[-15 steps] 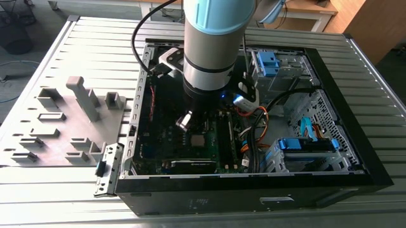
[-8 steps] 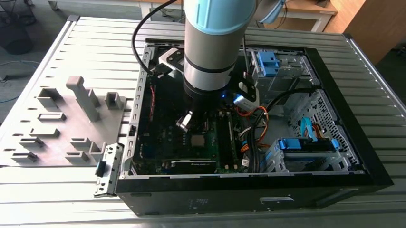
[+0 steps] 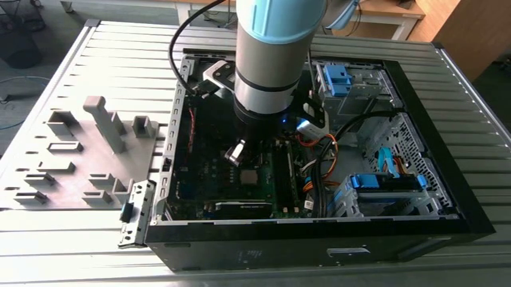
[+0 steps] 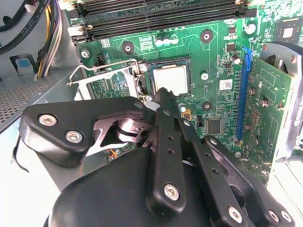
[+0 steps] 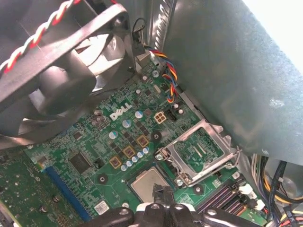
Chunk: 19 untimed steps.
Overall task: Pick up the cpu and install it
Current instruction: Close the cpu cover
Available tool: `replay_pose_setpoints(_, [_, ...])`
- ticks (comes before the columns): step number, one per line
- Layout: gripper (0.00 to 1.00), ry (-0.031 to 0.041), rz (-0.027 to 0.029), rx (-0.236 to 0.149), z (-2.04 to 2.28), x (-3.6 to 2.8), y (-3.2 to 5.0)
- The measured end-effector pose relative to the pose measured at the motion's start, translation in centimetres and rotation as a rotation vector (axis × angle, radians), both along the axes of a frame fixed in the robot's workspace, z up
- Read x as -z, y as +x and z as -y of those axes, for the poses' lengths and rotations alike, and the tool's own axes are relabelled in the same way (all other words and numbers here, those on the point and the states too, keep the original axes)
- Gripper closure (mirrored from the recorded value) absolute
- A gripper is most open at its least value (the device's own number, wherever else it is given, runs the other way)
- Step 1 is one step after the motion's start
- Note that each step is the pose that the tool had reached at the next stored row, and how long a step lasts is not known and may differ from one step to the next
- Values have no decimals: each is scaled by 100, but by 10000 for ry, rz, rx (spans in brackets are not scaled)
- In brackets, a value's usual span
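The cpu (image 4: 170,79), a small square chip with a silvery top, lies flat in its socket on the green motherboard (image 4: 222,52); it also shows in the first wrist view (image 5: 147,182) and the exterior view (image 3: 251,176). The socket's metal hold-down frame (image 5: 199,149) stands swung open beside it (image 4: 102,80). My gripper (image 4: 163,93) hangs just above the cpu's edge with its fingers together and nothing between them. Its tips (image 5: 163,193) hover close over the chip, and I cannot tell whether they touch it.
The open computer case (image 3: 447,224) lies on a slatted table. Black memory slots (image 4: 156,14), a graphics card (image 4: 272,109), the case fan (image 5: 61,61) and cable bundles (image 3: 319,161) ring the socket. A grey fixture plate (image 3: 80,149) sits at the exterior view's left.
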<state>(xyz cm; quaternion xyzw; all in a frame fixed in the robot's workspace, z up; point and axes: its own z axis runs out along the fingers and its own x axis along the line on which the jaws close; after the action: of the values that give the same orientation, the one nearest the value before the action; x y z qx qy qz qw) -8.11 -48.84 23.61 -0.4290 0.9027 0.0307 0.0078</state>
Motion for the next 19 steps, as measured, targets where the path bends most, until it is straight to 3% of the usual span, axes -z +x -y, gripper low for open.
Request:
replay_pose_setpoints(13, [89, 12, -1, -3, 0, -17, 19])
replay_pose_setpoints(19, [89, 12, 0, -2, 0, -17, 147])
